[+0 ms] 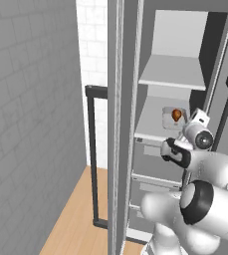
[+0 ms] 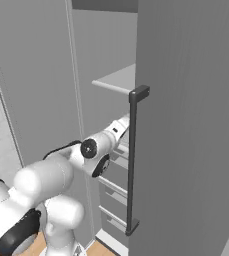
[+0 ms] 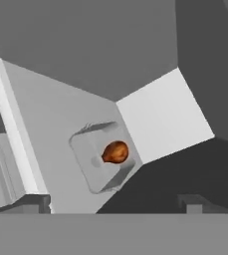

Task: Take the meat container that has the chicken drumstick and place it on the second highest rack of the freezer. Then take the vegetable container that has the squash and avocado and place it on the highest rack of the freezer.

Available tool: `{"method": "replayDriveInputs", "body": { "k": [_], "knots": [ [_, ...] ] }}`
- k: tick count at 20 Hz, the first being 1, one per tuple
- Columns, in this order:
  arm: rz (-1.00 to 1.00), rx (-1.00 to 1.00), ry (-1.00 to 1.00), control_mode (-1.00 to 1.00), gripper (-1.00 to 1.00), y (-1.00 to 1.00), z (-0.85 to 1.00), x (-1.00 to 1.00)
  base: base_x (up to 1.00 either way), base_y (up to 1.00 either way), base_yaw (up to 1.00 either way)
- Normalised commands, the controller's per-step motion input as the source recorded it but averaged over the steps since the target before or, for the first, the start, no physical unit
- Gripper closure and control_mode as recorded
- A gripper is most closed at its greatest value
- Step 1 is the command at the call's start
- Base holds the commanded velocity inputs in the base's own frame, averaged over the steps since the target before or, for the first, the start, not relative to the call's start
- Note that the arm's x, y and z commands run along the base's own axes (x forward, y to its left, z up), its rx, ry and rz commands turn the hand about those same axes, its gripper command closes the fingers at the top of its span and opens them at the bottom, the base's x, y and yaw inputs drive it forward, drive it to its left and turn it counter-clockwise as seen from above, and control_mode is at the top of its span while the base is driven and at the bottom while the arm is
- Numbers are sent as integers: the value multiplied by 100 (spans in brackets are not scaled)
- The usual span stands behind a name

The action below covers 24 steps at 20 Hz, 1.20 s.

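Note:
The freezer (image 1: 215, 45) stands open. On its second highest rack (image 1: 153, 127) lies the meat container (image 1: 174, 117), a shallow grey tray holding the orange-brown chicken drumstick (image 1: 176, 115). The hand view looks down on the same tray (image 3: 93, 159) and drumstick (image 3: 115, 152) on that rack (image 3: 51, 124). My gripper (image 3: 114, 203) is open, a little back from the tray, with nothing between its fingertips (image 3: 36, 201). From the left base view the gripper (image 1: 190, 122) hovers just right of the container. The highest rack (image 1: 172, 72) is bare. The vegetable container with squash and avocado is out of view.
Grey drawers (image 1: 155, 164) sit right under the second highest rack. The freezer door (image 2: 186, 125) with its long dark handle (image 2: 132, 160) stands close on my right, covering the hand. A dark bar frame (image 1: 92, 149) and wooden floor (image 1: 75, 224) lie to the left.

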Motion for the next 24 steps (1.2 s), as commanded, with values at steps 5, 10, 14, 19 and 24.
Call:
{"method": "replayDriveInputs", "body": {
  "k": [5, 10, 14, 19, 24],
  "knots": [
    [-14, 6, 26, -100, -100, 10, 95, -18, 0, 0, 0],
    [-12, 17, 21, -100, -100, 0, 62, -19, 0, 0, 0],
    [-18, 35, 10, -100, -100, 0, 15, -42, 0, 0, 0],
    [-25, 36, -1, -100, -100, 19, -2, -55, 0, 0, 0],
    [-27, 33, -1, -100, -100, 38, 0, -58, 0, 0, 0]
  ]
}}
